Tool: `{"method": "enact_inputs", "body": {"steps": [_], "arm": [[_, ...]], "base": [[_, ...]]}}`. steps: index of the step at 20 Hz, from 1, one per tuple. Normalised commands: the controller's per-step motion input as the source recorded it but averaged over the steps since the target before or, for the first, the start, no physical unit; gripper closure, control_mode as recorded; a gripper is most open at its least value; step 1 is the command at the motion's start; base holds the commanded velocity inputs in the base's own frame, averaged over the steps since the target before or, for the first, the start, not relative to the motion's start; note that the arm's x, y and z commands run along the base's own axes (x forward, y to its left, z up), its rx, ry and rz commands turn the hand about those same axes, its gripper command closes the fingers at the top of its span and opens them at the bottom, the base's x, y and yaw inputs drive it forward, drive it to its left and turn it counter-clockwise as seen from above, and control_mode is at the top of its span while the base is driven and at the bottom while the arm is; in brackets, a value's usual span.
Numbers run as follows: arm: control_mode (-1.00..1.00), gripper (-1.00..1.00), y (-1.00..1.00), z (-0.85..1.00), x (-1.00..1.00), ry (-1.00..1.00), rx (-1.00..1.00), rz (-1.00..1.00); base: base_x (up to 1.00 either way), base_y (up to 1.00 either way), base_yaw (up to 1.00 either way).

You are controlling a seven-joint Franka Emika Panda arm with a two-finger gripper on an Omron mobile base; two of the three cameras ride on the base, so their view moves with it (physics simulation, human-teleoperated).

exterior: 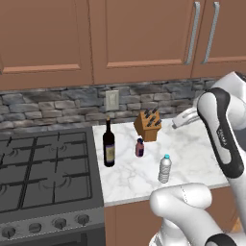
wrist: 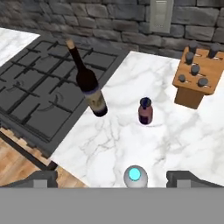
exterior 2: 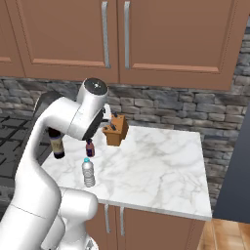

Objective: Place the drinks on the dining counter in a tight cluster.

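Right below the hand [wrist: 112, 177], the water bottle [wrist: 135, 176] shows little more than its blue cap and shoulders; its body runs off under the hand view's lower edge. Both fingertips [wrist: 43, 178] show there too, and their gap is plainly wide. In the right base view the arm covers the upper half of the wine bottle [exterior 2: 58, 146] and part of the tiny purple-brown bottle [exterior 2: 90, 148], beyond the hand. Its label is probably too small to read
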Motion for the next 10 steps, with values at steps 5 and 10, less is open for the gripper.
{"method": "enact_inputs", "body": {"steps": [5, 10], "arm": [[-1.00, -1.00, -0.21, -0.19, -0.02, -0.01, 0.07, 0.28], [-1.00, -1.00, -0.21, -0.20, -0.04, -0.09, 0.06, 0.30]], "base": [[0.00, 0.00, 0.00], [0.00, 0.00, 0.00]]}}
